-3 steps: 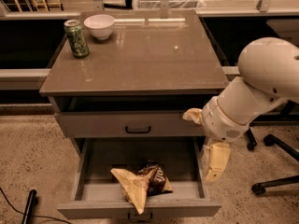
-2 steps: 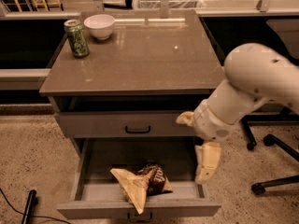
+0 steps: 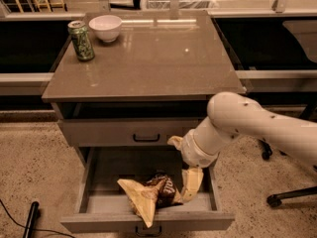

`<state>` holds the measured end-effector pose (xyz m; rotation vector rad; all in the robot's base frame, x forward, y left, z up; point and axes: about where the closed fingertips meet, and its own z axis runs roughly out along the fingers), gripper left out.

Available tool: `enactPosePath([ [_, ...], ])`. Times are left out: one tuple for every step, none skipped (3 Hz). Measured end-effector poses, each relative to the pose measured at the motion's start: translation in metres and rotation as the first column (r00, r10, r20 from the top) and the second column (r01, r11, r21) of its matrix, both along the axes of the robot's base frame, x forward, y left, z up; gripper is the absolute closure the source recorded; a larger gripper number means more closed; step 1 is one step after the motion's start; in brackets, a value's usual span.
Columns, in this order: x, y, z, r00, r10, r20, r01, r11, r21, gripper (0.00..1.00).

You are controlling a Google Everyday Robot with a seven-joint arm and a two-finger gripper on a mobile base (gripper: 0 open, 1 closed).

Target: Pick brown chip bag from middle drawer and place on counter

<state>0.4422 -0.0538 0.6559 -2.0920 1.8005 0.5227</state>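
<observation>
The brown chip bag [image 3: 151,196] lies crumpled on the floor of the open middle drawer [image 3: 99,182], dark brown face up at the right, pale tan corner hanging over the drawer's front edge. My gripper [image 3: 189,185] hangs from the white arm, reaching down into the drawer's right side, its pale fingers just right of the bag and close to it. The counter [image 3: 148,58] is the glossy grey-brown top above.
A green can [image 3: 81,40] and a white bowl [image 3: 105,28] stand at the counter's back left. The upper drawer front with a black handle [image 3: 146,138] is shut. A chair base [image 3: 287,195] stands at the right. A dark object [image 3: 29,219] lies on the floor at left.
The arm has swung left and down; the gripper moved from beside the drawer's right wall into the drawer, closer to the bag. The bag has not moved.
</observation>
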Motion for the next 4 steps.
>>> enactPosePath([
  [0.000,-0.007,-0.017,1.0000,-0.007,0.001,0.007,1.000,0.027,0.00],
  [0.018,-0.007,-0.047,0.9968,0.000,0.079,-0.003,0.999,0.042,0.00],
  [0.033,0.000,-0.095,0.9796,0.040,0.197,-0.048,0.998,0.035,0.00],
  [0.052,0.002,-0.090,0.9640,0.008,0.266,-0.022,0.999,0.049,0.00],
])
